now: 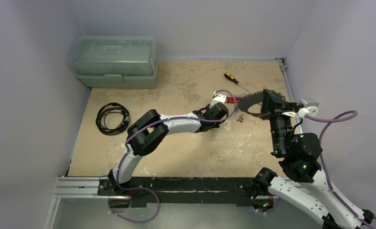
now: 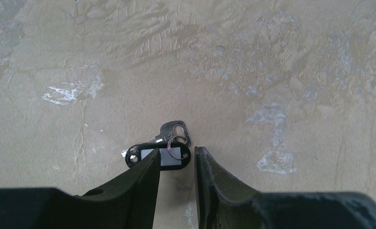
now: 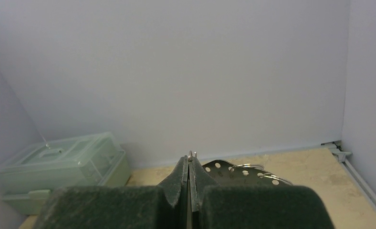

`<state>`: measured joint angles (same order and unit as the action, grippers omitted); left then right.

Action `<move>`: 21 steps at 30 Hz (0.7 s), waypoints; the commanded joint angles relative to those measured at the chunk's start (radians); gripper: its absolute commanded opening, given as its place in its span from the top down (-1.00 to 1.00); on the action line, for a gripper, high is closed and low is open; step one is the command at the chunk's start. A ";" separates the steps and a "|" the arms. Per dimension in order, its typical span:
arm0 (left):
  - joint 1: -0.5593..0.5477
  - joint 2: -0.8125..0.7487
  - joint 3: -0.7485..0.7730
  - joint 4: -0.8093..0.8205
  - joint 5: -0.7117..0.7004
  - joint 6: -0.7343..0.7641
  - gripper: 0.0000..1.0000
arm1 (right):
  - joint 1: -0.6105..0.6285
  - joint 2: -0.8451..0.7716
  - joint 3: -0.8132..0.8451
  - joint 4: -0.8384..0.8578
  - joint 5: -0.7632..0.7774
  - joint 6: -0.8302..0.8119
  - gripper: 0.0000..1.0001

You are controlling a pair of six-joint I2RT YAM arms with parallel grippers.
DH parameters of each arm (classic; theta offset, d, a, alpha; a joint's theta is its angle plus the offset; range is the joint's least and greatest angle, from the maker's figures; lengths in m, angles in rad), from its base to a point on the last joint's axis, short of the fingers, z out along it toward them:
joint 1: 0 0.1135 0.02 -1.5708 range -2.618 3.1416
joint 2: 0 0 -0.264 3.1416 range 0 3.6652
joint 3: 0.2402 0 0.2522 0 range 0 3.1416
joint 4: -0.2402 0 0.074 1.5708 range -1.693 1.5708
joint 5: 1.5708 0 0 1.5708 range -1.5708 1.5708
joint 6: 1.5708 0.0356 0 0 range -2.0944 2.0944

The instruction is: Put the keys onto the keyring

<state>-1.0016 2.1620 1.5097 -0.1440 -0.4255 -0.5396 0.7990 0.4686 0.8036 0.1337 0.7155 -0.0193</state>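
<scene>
My left tool (image 2: 177, 151) narrowly open, empty, beside black-tagged key (image 2: 175, 132), right tool (image 3: 190, 161) pinched on keyring (image 1: 248, 101), green box (image 1: 113, 59) lid closed

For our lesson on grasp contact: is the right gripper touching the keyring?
Touching. The right wrist view shows the right gripper shut on the keyring, with a bit of its metal wire poking out from between the closed jaws.

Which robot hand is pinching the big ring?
The right gripper: it is shut on the keyring. The left gripper is open over a black-tagged key.
</scene>
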 commanded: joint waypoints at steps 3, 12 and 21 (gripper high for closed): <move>0.004 0.029 0.052 0.010 -0.039 -0.042 0.43 | -0.001 -0.008 -0.012 0.052 -0.043 -0.004 1.00; 0.004 0.048 0.062 0.018 -0.029 -0.053 0.80 | -0.001 -0.018 -0.018 0.057 -0.058 -0.010 1.00; 0.004 -0.008 -0.006 0.071 -0.021 -0.053 1.00 | -0.001 -0.017 -0.017 0.053 -0.068 -0.014 1.00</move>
<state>-1.0016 2.1937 1.5364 -0.1261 -0.4496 -0.5838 0.7990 0.4679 0.7822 0.1352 0.6670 -0.0223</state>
